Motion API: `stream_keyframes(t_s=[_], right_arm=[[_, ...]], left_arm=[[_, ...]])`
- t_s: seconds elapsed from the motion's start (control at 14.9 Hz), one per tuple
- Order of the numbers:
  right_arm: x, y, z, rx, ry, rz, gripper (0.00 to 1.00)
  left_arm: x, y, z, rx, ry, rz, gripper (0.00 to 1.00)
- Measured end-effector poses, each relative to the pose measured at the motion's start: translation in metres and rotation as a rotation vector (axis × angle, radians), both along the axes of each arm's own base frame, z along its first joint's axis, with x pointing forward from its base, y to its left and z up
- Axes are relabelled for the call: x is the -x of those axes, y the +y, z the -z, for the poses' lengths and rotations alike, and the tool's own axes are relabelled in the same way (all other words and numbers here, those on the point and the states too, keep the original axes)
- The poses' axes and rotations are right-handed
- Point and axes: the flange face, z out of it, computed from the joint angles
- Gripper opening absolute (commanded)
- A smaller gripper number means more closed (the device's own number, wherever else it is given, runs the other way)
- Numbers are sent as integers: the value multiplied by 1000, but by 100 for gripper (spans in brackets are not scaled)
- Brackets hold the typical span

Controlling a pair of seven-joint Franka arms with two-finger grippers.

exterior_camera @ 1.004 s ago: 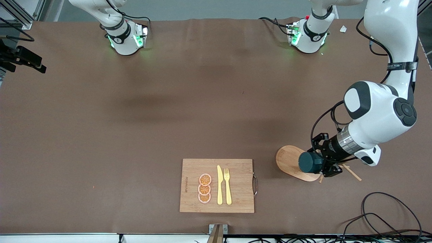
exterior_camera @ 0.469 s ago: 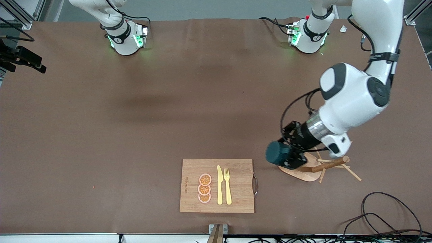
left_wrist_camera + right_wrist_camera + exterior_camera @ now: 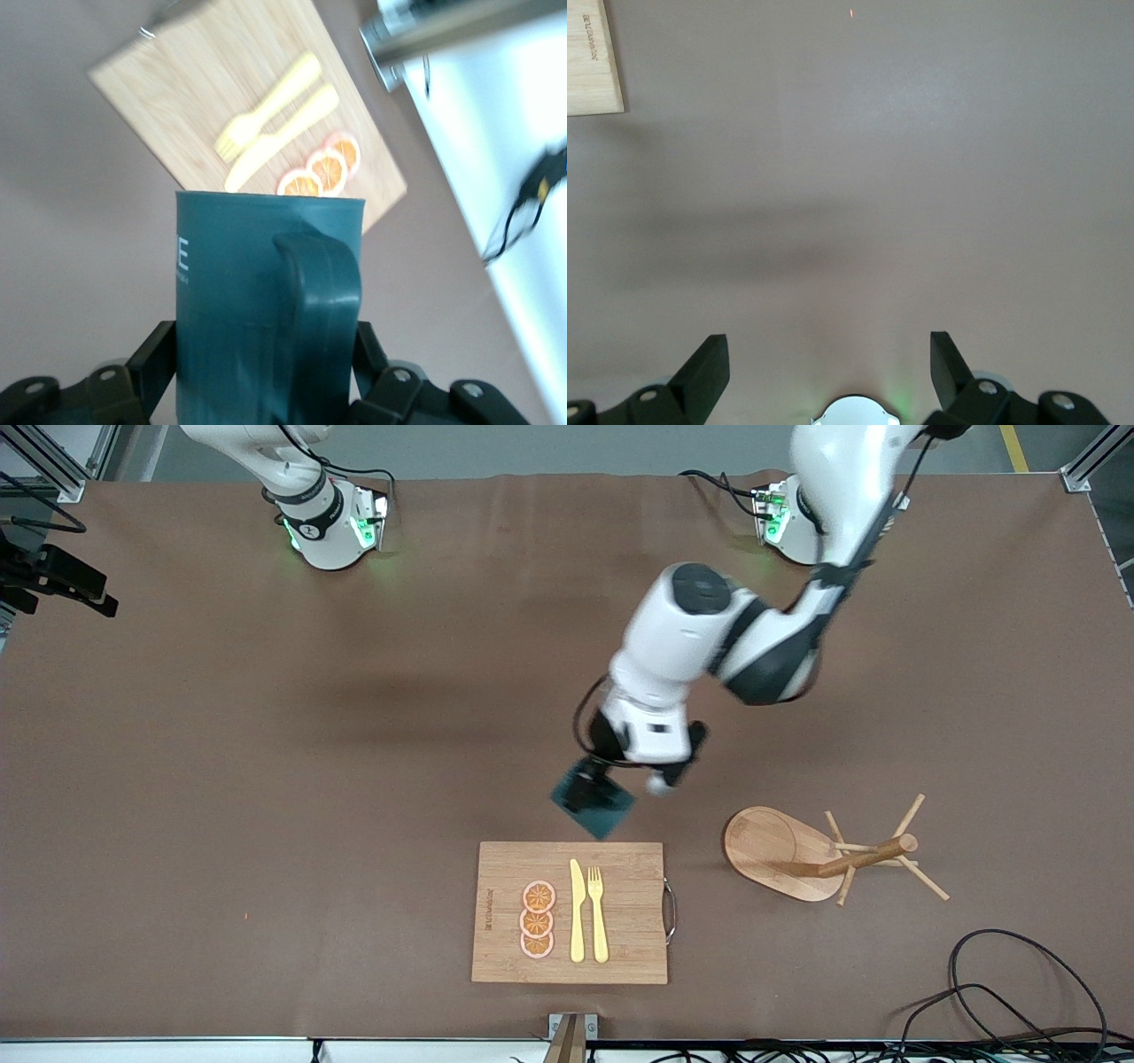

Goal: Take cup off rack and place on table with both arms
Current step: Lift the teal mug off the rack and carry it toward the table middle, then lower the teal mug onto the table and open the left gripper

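Note:
My left gripper [image 3: 601,778] is shut on the dark teal cup [image 3: 592,806] and holds it tilted in the air over the brown table [image 3: 354,735], at the edge of the cutting board. In the left wrist view the cup [image 3: 257,292] sits between the black fingers [image 3: 152,356], handle toward the camera. The wooden rack [image 3: 771,849] stands bare toward the left arm's end of the table, its pegs empty. My right gripper [image 3: 829,359] is open and empty over bare table; the right arm waits by its base [image 3: 323,514].
A bamboo cutting board [image 3: 569,912] with a yellow knife, a yellow fork and three orange slices lies near the front camera; it also shows in the left wrist view [image 3: 204,80]. Black cables [image 3: 1001,992] lie at the table's corner near the rack.
My left gripper has lifted the cup off the rack and carried it away toward the table's middle, to the cutting board's edge. The rack is now bare. The right arm has not moved.

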Motion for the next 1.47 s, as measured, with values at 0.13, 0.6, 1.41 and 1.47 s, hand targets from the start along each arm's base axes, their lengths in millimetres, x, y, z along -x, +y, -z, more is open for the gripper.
stream_keyframes(t_s=[0.13,0.6,1.41,1.47], right_arm=[[0,-3,0,0,-1,5,100],[-21,-12,24,2,8,23,100],[-92,-28,138,10,82,6,100],[-94,-25,142,9,83,1,100]], left_arm=[[26,-42,39,-90,-81,137,54],[143,-136,153,-455,-379,323,54],[219,-152,254,-703,-760,476,62],[228,-153,262,-698,-793,449,72]])
